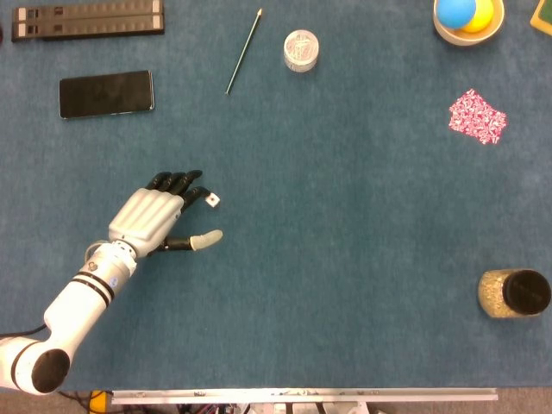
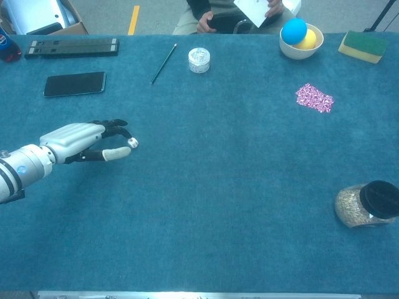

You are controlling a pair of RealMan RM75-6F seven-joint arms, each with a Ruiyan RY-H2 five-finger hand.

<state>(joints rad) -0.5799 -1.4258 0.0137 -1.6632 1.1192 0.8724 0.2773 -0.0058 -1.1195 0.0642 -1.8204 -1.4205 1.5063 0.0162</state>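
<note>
The dark fingers (image 1: 179,183) of the left hand (image 1: 153,217) reach out over the blue cloth (image 1: 345,224) in the head view, and their tips touch one small white die (image 1: 212,200). The pale-tipped thumb (image 1: 205,239) lies apart below the die, so the die is touched but not pinched, and the hand holds nothing (fingers apart, only lightly bent). The die is a cube with dark dots, and it sits on the cloth just right of the fingertips.

This view also shows one flat black phone (image 1: 106,93), one long dark tray (image 1: 89,19) with ridges at the top left, one thin pencil (image 1: 243,51) lying slanted, and one small round clear tub (image 1: 301,50). Far right are one red and white patterned wrapper (image 1: 477,116) and one jar (image 1: 514,293) of grain with a black lid, standing upright. One pale bowl (image 1: 467,19) at the top edge holds two balls, a blue one and a yellow one.

In the chest view the left hand (image 2: 78,141) shows from the side, silver shell and black fingers (image 2: 115,127), with the die (image 2: 133,142) at the fingertips, above the thumb (image 2: 116,154). One green and yellow sponge (image 2: 363,46) lies at the far right corner. The right hand shows in neither view.
</note>
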